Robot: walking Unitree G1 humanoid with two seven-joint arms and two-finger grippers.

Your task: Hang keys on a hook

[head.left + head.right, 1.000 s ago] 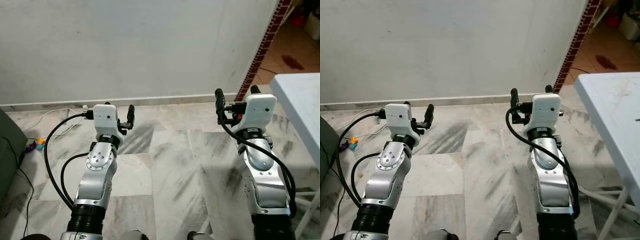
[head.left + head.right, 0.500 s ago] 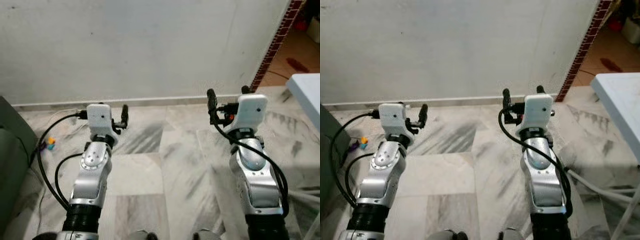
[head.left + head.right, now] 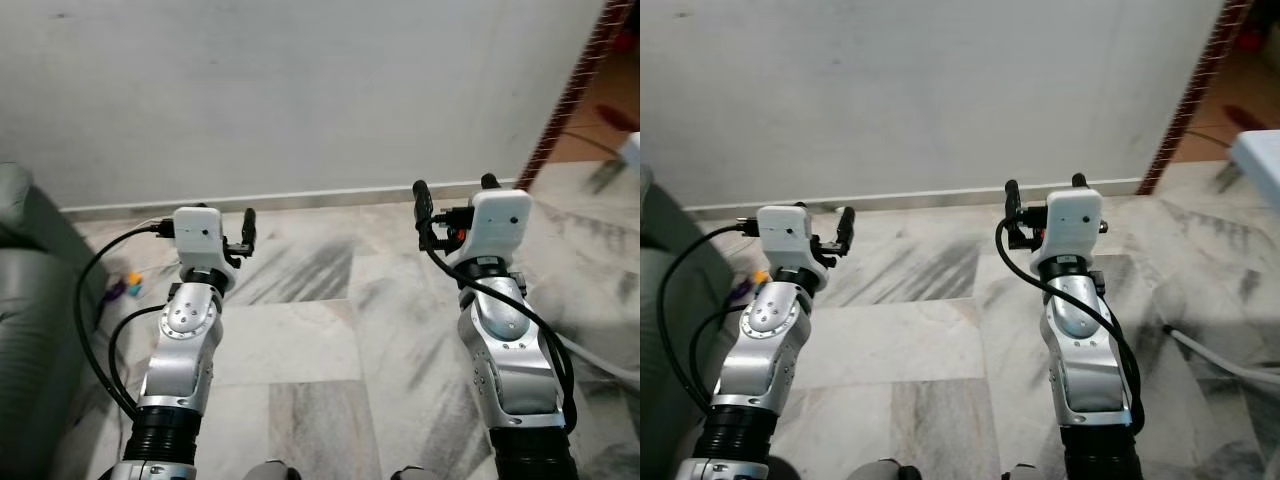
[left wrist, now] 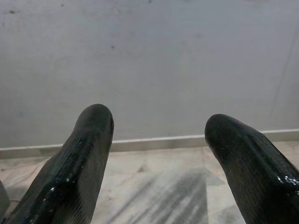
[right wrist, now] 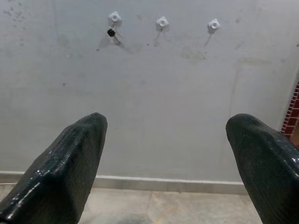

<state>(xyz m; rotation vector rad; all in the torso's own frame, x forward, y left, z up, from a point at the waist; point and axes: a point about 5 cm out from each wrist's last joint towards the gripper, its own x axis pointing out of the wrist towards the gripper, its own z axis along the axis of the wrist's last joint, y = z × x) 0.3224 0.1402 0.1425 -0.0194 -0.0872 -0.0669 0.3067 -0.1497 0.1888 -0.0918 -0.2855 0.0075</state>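
Both silver arms are raised in front of the robot, pointing toward a plain white wall (image 3: pixel 300 90) that meets a grey-veined marble floor (image 3: pixel 300 340) along a pale skirting strip. The left gripper (image 4: pixel 159 140) is held over the floor on the left, its two black fingers (image 4: pixel 88 144) spread well apart with nothing between them — only wall and floor show through the gap. The right gripper (image 5: pixel 166 144) is level with it on the right, fingers (image 5: pixel 70 158) likewise wide apart and holding nothing.

In the right wrist view, three small white hooks sit in a row high on the wall: the left hook (image 5: pixel 114 18), the middle hook (image 5: pixel 162 22) and the right hook (image 5: pixel 213 24). A small dark object (image 5: pixel 111 32) hangs at the left hook; it is too small to tell whether it is the keys. No keys can be made out elsewhere.

At the near left stands a grey-green sofa (image 3: pixel 30 300), with black cables (image 3: pixel 95 290) looping from the left arm beside it and a small colourful item (image 3: pixel 130 288) on the floor near the skirting. At the far right a dark red tiled edge (image 3: pixel 575 80) ends the wall, and a white table corner (image 3: pixel 1260 160) shows beyond the right arm — well apart from both grippers.
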